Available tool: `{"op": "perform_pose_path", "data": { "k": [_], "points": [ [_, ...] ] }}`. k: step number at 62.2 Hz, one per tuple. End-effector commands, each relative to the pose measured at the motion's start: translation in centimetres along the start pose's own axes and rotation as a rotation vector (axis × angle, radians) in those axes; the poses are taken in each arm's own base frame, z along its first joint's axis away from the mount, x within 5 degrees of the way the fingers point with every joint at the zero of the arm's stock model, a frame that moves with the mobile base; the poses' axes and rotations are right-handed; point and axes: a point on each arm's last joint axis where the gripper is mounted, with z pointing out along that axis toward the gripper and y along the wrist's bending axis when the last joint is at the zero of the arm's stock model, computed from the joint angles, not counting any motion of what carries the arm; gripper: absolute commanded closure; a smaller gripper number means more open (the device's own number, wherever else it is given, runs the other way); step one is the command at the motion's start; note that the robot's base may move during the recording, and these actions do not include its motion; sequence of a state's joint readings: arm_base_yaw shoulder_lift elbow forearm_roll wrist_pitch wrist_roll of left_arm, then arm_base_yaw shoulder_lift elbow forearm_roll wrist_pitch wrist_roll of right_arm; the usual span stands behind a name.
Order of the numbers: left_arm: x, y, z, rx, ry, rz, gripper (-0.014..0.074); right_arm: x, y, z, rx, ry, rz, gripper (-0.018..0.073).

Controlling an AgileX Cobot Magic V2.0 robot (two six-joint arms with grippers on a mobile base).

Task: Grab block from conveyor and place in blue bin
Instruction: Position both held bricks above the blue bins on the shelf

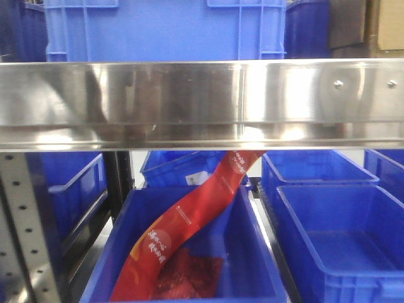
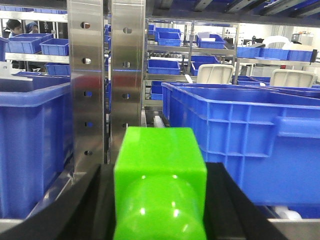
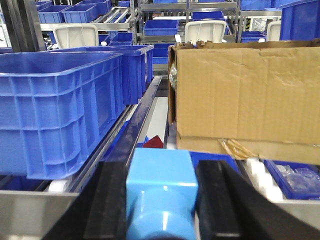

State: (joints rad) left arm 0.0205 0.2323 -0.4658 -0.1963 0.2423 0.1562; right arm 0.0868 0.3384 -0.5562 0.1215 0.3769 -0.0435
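Observation:
In the left wrist view a bright green block (image 2: 159, 175) sits between the two black fingers (image 2: 85, 205) of my left gripper (image 2: 160, 167), which is shut on it. In the right wrist view a light blue block (image 3: 161, 182) is held the same way, with my right gripper (image 3: 160, 167) shut on it between black fingers (image 3: 220, 197). Large blue bins stand close by: one (image 2: 240, 140) right of the left gripper, one (image 3: 55, 105) left of the right gripper. A roller conveyor is partly in view. Neither gripper shows in the front view.
A steel shelf beam (image 1: 202, 101) crosses the front view, above open blue bins; the middle bin (image 1: 255, 246) holds red packaging (image 1: 189, 233). Perforated steel uprights (image 2: 107, 75) rise ahead of the left gripper. A cardboard box (image 3: 245, 95) stands ahead and right of the right gripper.

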Motion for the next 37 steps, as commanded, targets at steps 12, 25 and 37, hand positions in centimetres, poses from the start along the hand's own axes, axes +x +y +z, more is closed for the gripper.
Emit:
{"op": "perform_pose_path", "data": {
  "k": [12,25,37],
  "points": [
    [-0.17,0.01,-0.03,0.001,-0.022,0.003,0.0708,-0.33,0.01,-0.07,-0.001,-0.027,-0.005,0.0721],
    [-0.17,0.01,-0.03,0.001,-0.022,0.003,0.0708,-0.33,0.01,-0.07,-0.001,-0.027,-0.005,0.0721],
    [-0.17,0.01,-0.03,0.001,-0.022,0.003,0.0708,-0.33,0.01,-0.07,-0.001,-0.027,-0.005,0.0721]
  ]
}}
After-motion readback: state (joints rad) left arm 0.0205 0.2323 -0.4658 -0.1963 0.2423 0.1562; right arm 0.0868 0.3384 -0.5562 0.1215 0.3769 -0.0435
